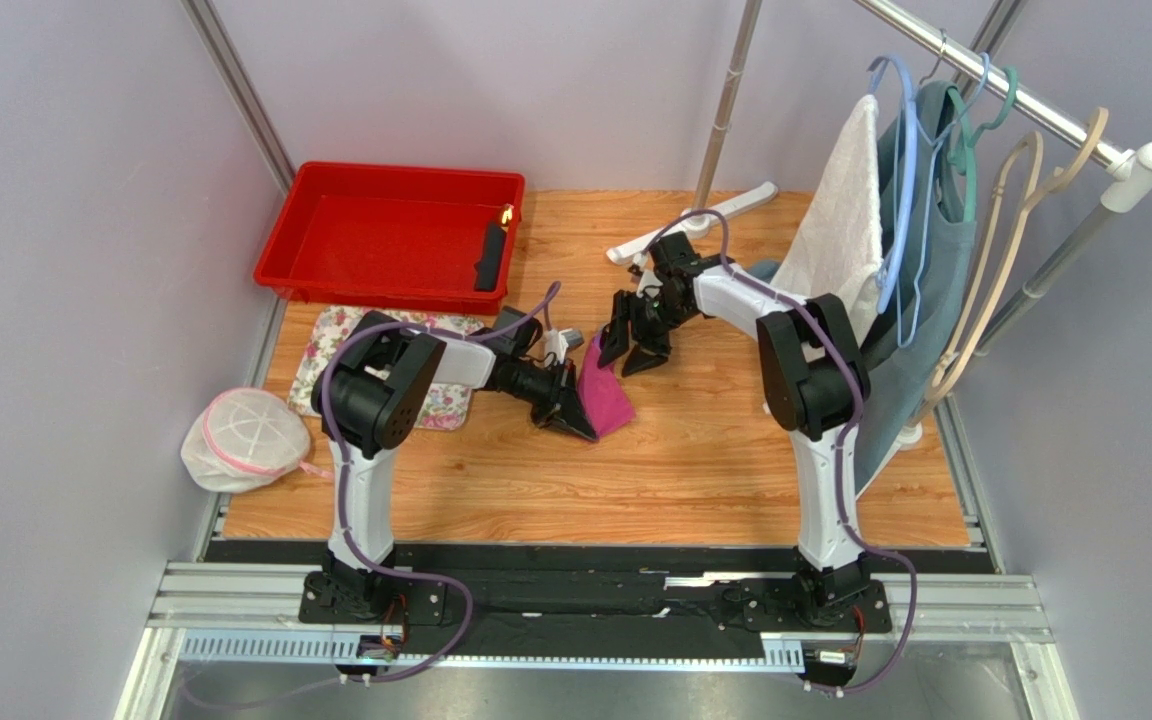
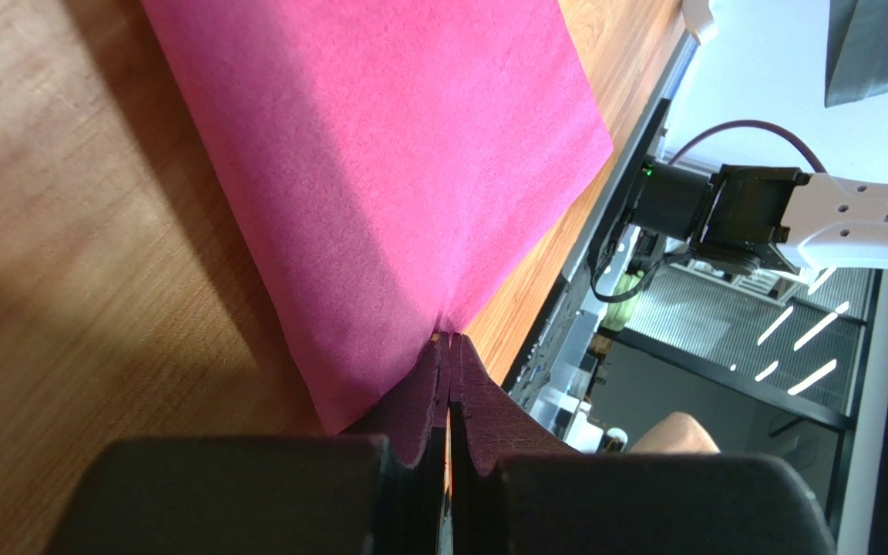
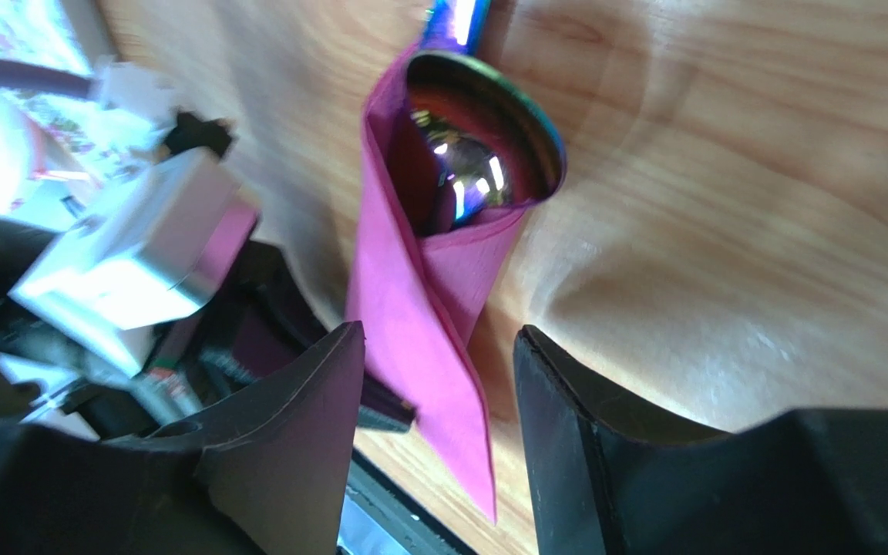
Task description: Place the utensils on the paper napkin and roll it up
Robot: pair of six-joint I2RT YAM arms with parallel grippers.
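The magenta paper napkin lies folded on the wooden table at its middle. My left gripper is shut on the napkin's near edge, its jaws pinched tight on the sheet. In the right wrist view the napkin is wrapped over an iridescent purplish spoon, whose bowl and handle stub show; other utensils are hidden. My right gripper is open just above the napkin's far end, its fingers astride the fold without touching it.
A red tray holding a black object stands at the back left. A flower-print cloth lies under the left arm. A white mesh bag sits off the left edge. A clothes rack with hangers stands at right.
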